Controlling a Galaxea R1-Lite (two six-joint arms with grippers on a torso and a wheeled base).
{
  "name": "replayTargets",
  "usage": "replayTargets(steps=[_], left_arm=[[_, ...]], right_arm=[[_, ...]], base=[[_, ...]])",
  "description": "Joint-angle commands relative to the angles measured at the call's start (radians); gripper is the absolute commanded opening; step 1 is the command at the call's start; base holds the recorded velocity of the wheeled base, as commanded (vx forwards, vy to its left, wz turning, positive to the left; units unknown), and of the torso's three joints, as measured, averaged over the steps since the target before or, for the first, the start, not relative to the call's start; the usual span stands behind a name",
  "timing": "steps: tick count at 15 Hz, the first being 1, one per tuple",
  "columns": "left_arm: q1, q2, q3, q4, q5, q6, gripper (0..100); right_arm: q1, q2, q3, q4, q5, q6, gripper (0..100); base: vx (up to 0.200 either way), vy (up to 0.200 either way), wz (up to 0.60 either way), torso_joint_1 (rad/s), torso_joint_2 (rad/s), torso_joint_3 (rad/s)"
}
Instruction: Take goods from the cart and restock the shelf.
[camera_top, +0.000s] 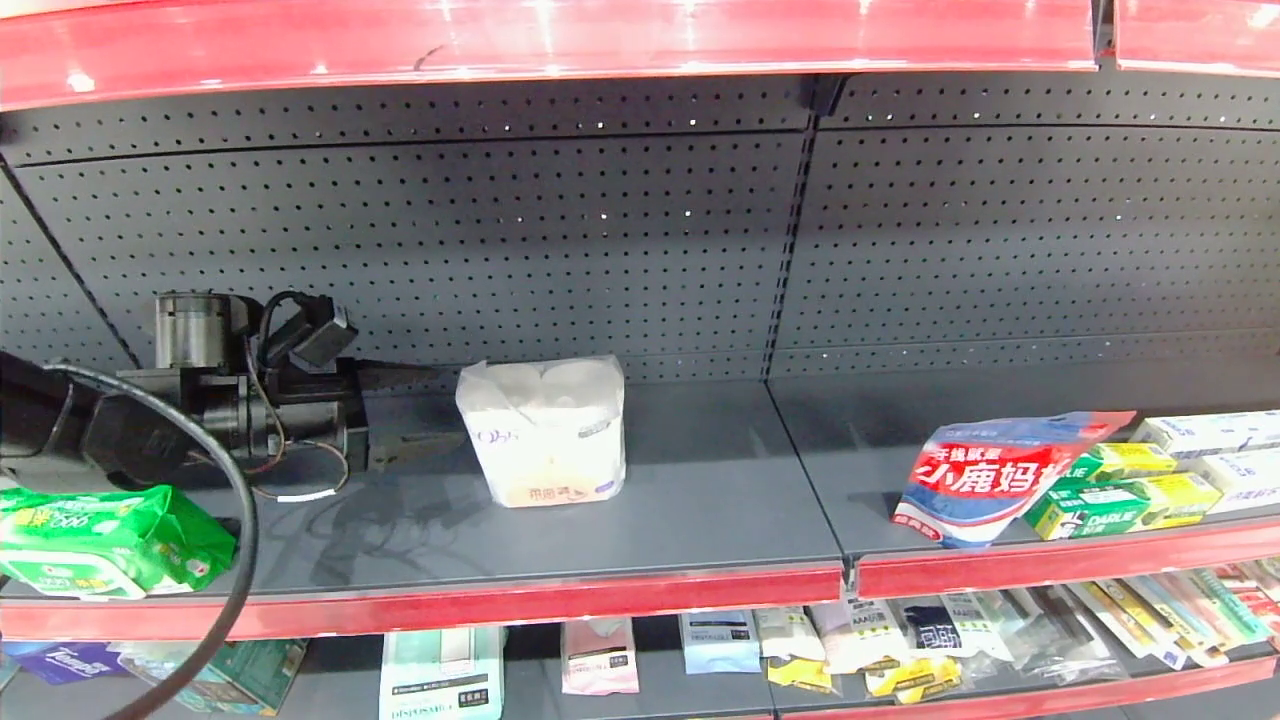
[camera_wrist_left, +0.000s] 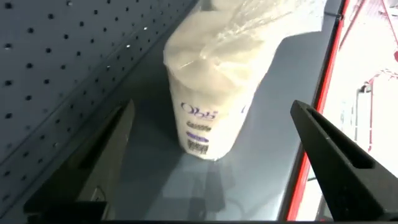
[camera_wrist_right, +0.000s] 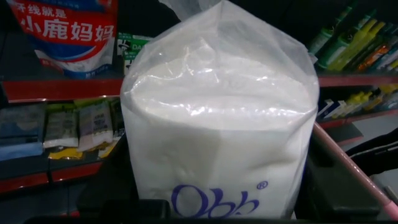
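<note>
A white tissue pack stands upright on the grey shelf, near the perforated back wall. My left gripper lies low over the shelf just left of it, open, its fingers spread wide. The pack sits ahead of them, untouched. In the right wrist view a second white tissue pack stands very close, with my right gripper shut on its lower sides. The shelves show behind it.
A green wipes pack lies at the shelf's front left, below my left arm. A red and blue bag, green toothpaste boxes and white boxes fill the right bay. Small packets lie on the lower shelf. A pink rim runs beside the held pack.
</note>
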Motion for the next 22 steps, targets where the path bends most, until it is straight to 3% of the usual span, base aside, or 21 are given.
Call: replayTargets(steps=[1, 6, 10, 14, 22], left_arm=[[-0.013, 0.046, -0.027, -0.002, -0.003, 0.0, 100], [-0.067, 0.108, -0.127, -0.005, -0.011, 0.002, 100], [-0.099, 0.141, -0.131, -0.011, -0.015, 0.005, 100], [-0.134, 0.194, -0.139, -0.097, -0.014, -0.001, 100], [-0.142, 0.225, -0.176, -0.108, 0.0, -0.001, 100]], right_arm=[[0.001, 0.002, 0.001, 0.0, -0.005, -0.001, 0], [-0.001, 0.003, 0.001, 0.002, -0.005, -0.001, 0], [0.001, 0.003, 0.001, 0.002, -0.006, -0.001, 0], [-0.001, 0.003, 0.001, 0.002, -0.006, -0.001, 0], [-0.001, 0.011, 0.002, 0.002, -0.006, -0.001, 0]], base=[[0.0, 0.0, 0.0, 0.0, 0.0, 0.0], [0.0, 0.0, 0.0, 0.0, 0.0, 0.0], [0.0, 0.0, 0.0, 0.0, 0.0, 0.0], [0.0, 0.0, 0.0, 0.0, 0.0, 0.0], [0.0, 0.0, 0.0, 0.0, 0.0, 0.0]])
